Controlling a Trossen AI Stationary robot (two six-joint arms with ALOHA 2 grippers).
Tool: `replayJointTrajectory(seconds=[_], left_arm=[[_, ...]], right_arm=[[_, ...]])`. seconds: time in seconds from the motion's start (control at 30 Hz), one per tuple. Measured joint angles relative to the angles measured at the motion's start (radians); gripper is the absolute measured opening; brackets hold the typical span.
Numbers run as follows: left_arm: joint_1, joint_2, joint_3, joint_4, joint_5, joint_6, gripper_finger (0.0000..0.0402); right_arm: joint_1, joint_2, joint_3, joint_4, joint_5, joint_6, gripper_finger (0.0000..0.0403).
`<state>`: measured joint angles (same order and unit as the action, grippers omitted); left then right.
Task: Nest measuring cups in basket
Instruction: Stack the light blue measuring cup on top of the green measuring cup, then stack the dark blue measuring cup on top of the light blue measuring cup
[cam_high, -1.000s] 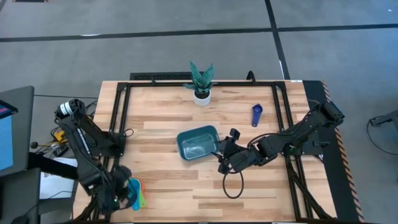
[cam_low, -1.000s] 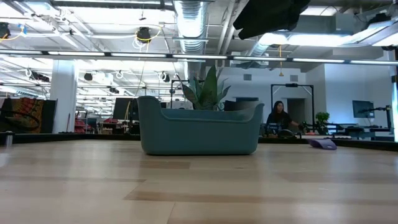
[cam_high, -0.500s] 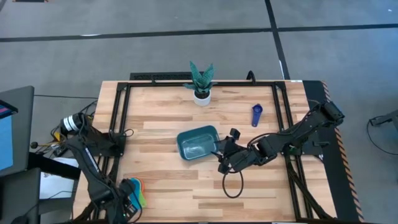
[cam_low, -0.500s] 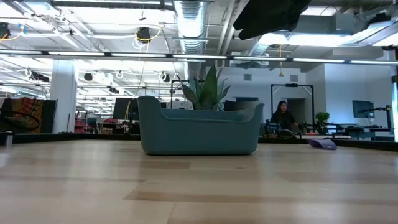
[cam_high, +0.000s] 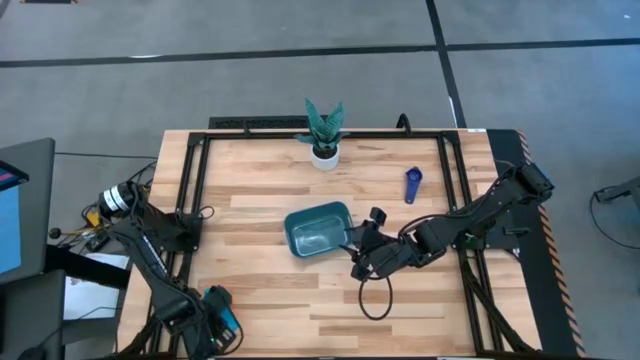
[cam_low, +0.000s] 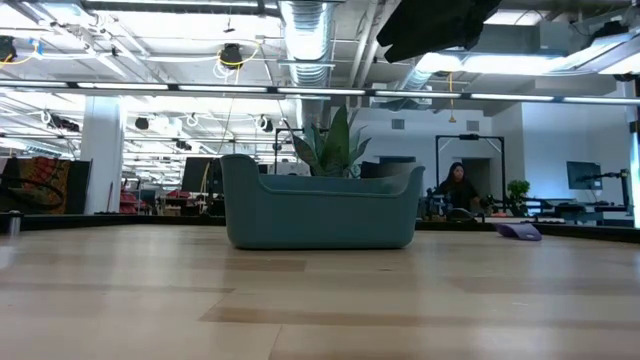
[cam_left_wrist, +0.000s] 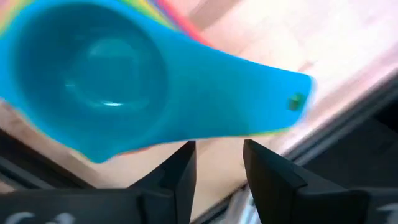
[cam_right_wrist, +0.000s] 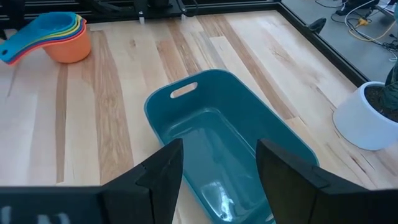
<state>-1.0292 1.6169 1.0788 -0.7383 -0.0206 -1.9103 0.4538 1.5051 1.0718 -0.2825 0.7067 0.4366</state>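
Table; basket long axis diagonal

Plant pot behind basket

Off-task things on and around the table

We see a white pot with a green plant at the upper middle of the high view, on the wood table. A black cable loops on the table at lower centre. A monitor sits at the left edge. In the low view, a person sits in the room at right of centre.
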Motion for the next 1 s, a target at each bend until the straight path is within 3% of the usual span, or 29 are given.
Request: replayJointTrajectory(seconds=[0.3,0.4,0.6,0.7,0.77,0.83,1.0], left_arm=[[0.003,-0.028,0.053,-0.019,0.054,0.071,0.0121],[0.005,-0.072,0.087,-0.081,-0.044,0.119,0.0121],[0.072,-0.171,0.105,-0.249,-0.376,0.265,0.0121],[0.14,-0.185,0.105,-0.308,-0.519,0.407,0.0121],[0.204,-0.185,0.105,-0.323,-0.554,0.539,0.0121],[0.275,-0.185,0.093,-0.309,-0.548,0.687,0.0121],[0.472,-0.185,0.025,-0.165,-0.421,1.113,0.0121]], right_arm=[[0.0,0.0,0.0,-0.053,0.006,-0.024,0.0226],[-0.017,-0.017,-0.001,-0.146,0.026,-0.024,0.0226],[-0.15,-0.049,0.0,-0.388,0.013,0.066,0.0222],[-0.23,-0.047,-0.001,-0.545,-0.003,0.144,0.0216],[-0.278,-0.047,-0.001,-0.629,-0.006,0.191,0.0212],[-0.324,-0.047,-0.001,-0.694,-0.03,0.22,0.0209],[-0.431,-0.063,-0.004,-0.777,-0.062,0.237,0.02]])
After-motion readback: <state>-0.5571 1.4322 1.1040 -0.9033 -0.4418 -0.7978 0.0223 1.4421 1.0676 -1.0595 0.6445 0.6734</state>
